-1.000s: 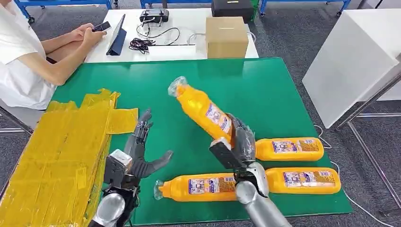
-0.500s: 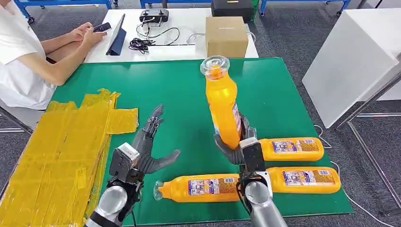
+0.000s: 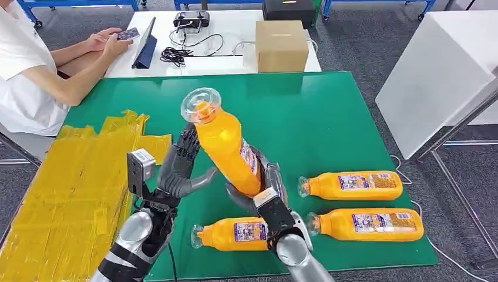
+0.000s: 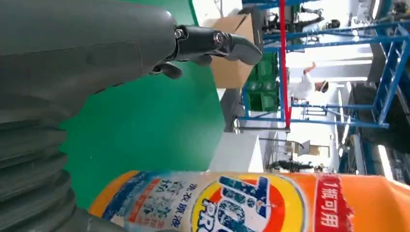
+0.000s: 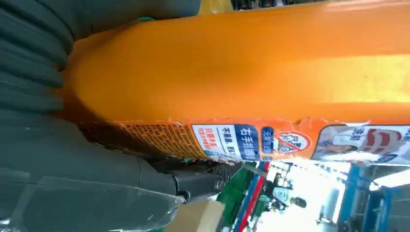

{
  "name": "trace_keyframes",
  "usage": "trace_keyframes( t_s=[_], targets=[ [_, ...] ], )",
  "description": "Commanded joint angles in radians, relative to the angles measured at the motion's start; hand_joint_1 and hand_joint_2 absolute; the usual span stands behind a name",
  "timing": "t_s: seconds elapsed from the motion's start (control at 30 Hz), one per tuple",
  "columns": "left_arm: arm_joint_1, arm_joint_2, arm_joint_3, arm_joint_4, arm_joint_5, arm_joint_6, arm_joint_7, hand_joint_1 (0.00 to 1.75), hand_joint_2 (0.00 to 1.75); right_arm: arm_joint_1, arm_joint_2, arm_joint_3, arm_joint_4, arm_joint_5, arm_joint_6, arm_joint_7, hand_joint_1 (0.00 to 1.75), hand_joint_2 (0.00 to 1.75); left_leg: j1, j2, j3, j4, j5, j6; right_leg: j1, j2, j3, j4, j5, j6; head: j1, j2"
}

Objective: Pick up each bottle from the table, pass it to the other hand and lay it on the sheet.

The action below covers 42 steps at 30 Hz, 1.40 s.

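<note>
1. Your right robot hand [image 3: 258, 191] grips the raised bottle [image 3: 226, 150] above the counter [image 3: 329, 111] middle.
2. Your left robot hand [image 3: 179, 170], fingers spread, touches it without gripping.
3. The yellow sheet [image 3: 64, 188] holds none; three lying bottles [image 3: 358, 185] wait near the front right corner.

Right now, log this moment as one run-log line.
phase: handover | right hand: grips raised bottle | left hand: open, fingers beside it | table: three bottles lying | yellow sheet: no bottle

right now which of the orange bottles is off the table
The bottle gripped by the right hand, cap up beside the left hand; the other three lie flat on the green table.
</note>
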Motion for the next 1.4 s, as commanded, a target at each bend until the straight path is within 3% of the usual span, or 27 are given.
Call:
trace_keyframes(
  t_s=[0.03, 0.4, 0.77, 1.1, 1.4],
  targets=[
    [-0.062, 0.029, -0.036, 0.075, 0.02, -0.01, 0.005, 0.0, 1.75, -0.071, -0.023, 0.109, 0.107, 0.06, -0.025, 0.004, 1.75, 1.75, 0.0, 0.001, 0.002, -0.001, 0.0, -0.001, 0.0, 0.0, 0.002, -0.001, 0.0, 0.0, 0.0, 0.0],
    [-0.059, 0.03, -0.065, 0.031, 0.052, -0.026, -0.015, 0.0, 1.75, -0.156, 0.004, 0.227, 0.319, 0.172, -0.086, 0.045, 1.75, 1.75, 0.002, 0.001, 0.003, -0.001, -0.001, -0.001, 0.001, 0.0, 0.004, -0.002, 0.0, 0.0, 0.0, 0.0],
    [-0.039, 0.037, -0.055, 0.015, 0.06, -0.033, -0.027, 0.0, 1.75, -0.145, -0.006, 0.123, 0.285, 0.118, -0.124, 0.05, 1.75, 1.75, 0.001, -0.001, 0.003, 0.0, 0.0, -0.001, 0.001, -0.001, 0.003, -0.002, 0.0, 0.0, 0.0, 0.0],
    [-0.031, 0.039, -0.051, 0.026, 0.057, -0.031, -0.029, 0.0, 1.75, -0.09, -0.009, -0.023, 0.125, 0.009, -0.171, 0.024, 1.75, 1.75, 0.0, -0.001, 0.001, 0.0, 0.0, -0.001, 0.0, -0.002, 0.002, -0.001, -0.001, 0.0, 0.0, 0.0],
    [-0.033, 0.037, -0.054, 0.028, 0.055, -0.031, -0.029, 0.0, 1.75, -0.103, -0.003, -0.033, 0.161, 0.013, -0.192, 0.027, 1.75, 1.75, 0.0, 0.0, 0.002, 0.0, 0.0, -0.001, 0.0, -0.001, 0.002, -0.001, 0.0, 0.0, 0.0, 0.0]
  ],
)
